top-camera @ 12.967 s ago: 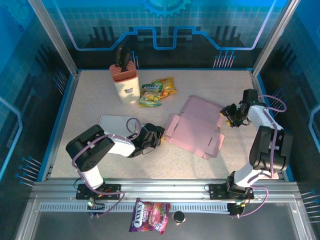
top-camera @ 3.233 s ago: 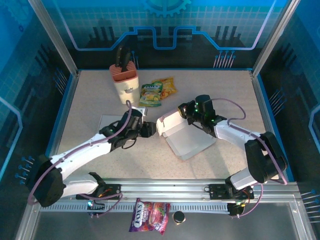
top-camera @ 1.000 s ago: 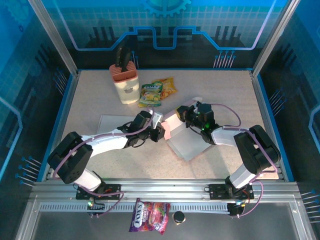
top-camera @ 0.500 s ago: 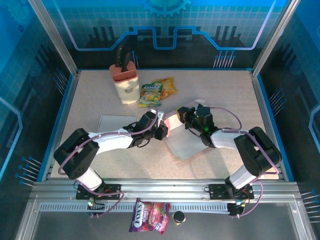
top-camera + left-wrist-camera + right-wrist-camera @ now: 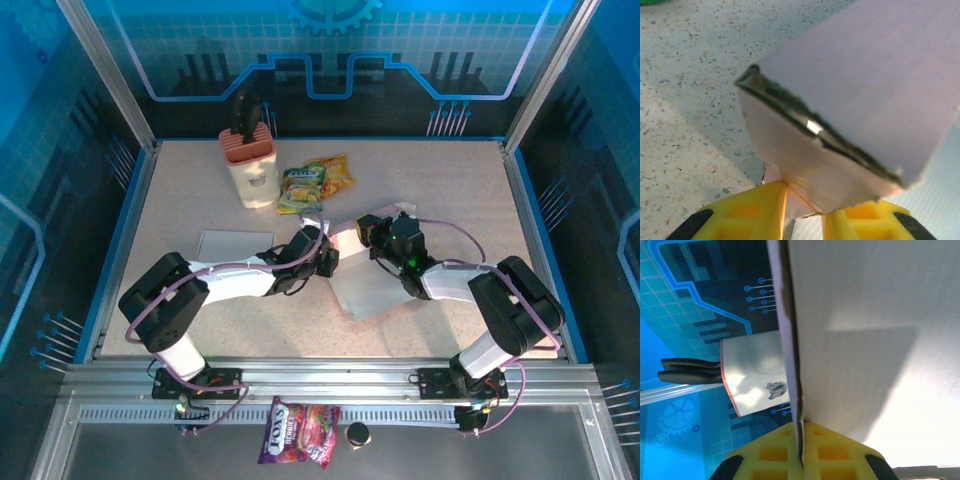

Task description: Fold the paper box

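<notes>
grip state: left fingers (image 5: 745, 211) are closing around a lower flap of the paper box (image 5: 372, 290); right fingers (image 5: 770, 455) are closed on a wall edge. opposed holds will likely steady the half-formed box at mid worktop (image 5: 450, 190) so panels can be folded.

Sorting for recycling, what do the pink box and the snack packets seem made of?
Pink box: probably thin matte paperboard; its cut edge looks rough and fibrous. Snack packets: likely glossy printed plastic film, crinkled with sheen.
</notes>
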`<action>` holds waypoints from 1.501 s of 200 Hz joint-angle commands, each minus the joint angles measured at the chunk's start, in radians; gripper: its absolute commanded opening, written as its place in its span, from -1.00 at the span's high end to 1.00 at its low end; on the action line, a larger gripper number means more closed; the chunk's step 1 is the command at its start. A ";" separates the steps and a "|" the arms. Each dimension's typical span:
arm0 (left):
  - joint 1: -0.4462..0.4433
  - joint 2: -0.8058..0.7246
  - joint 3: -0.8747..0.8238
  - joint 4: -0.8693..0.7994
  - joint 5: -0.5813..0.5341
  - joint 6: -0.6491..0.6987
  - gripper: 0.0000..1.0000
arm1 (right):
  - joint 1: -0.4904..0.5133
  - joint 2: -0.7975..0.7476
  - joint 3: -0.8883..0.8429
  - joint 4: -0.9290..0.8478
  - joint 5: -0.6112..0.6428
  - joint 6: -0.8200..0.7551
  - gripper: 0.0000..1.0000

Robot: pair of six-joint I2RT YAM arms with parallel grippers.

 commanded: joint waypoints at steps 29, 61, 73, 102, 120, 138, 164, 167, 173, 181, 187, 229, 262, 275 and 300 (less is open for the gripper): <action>-0.031 0.083 0.082 -0.096 -0.176 -0.101 0.64 | 0.045 -0.015 -0.028 -0.008 -0.058 0.032 1.00; -0.060 0.114 0.121 -0.163 -0.271 -0.183 0.83 | 0.048 -0.016 -0.028 -0.008 -0.051 0.044 1.00; -0.064 0.125 0.135 -0.181 -0.289 -0.206 0.88 | 0.049 -0.017 -0.028 -0.010 -0.050 0.046 1.00; -0.067 0.155 0.191 -0.264 -0.316 -0.262 1.00 | 0.051 -0.022 -0.024 -0.021 -0.048 0.054 1.00; -0.068 0.154 0.193 -0.259 -0.323 -0.260 1.00 | 0.050 -0.030 -0.016 -0.043 -0.051 0.050 1.00; -0.069 0.150 0.202 -0.270 -0.330 -0.255 1.00 | 0.049 -0.045 -0.009 -0.086 -0.057 0.037 0.99; -0.068 0.143 0.213 -0.289 -0.330 -0.235 1.00 | 0.030 -0.085 0.008 -0.168 -0.082 0.004 0.63; -0.068 0.142 0.219 -0.300 -0.334 -0.233 1.00 | 0.026 -0.093 0.010 -0.183 -0.084 -0.003 0.57; -0.067 0.142 0.224 -0.313 -0.336 -0.231 1.00 | 0.015 -0.110 0.018 -0.217 -0.093 -0.024 0.46; -0.064 0.138 0.224 -0.315 -0.329 -0.221 1.00 | -0.002 -0.139 0.036 -0.279 -0.107 -0.055 0.30; -0.061 0.133 0.223 -0.317 -0.323 -0.214 1.00 | -0.017 -0.162 0.050 -0.328 -0.116 -0.083 0.18; -0.028 0.085 0.219 -0.372 -0.298 -0.205 1.00 | -0.139 -0.353 0.176 -0.718 -0.173 -0.301 -0.35; 0.034 0.021 0.201 -0.380 -0.179 -0.161 1.00 | -0.267 -0.439 0.292 -0.974 -0.229 -0.483 -0.43; 0.069 -0.012 0.188 -0.366 -0.096 -0.131 1.00 | -0.326 -0.439 0.355 -1.062 -0.255 -0.578 -0.35; 0.136 -0.078 0.172 -0.356 0.053 -0.046 1.00 | -0.430 -0.429 0.435 -1.145 -0.305 -0.732 -0.30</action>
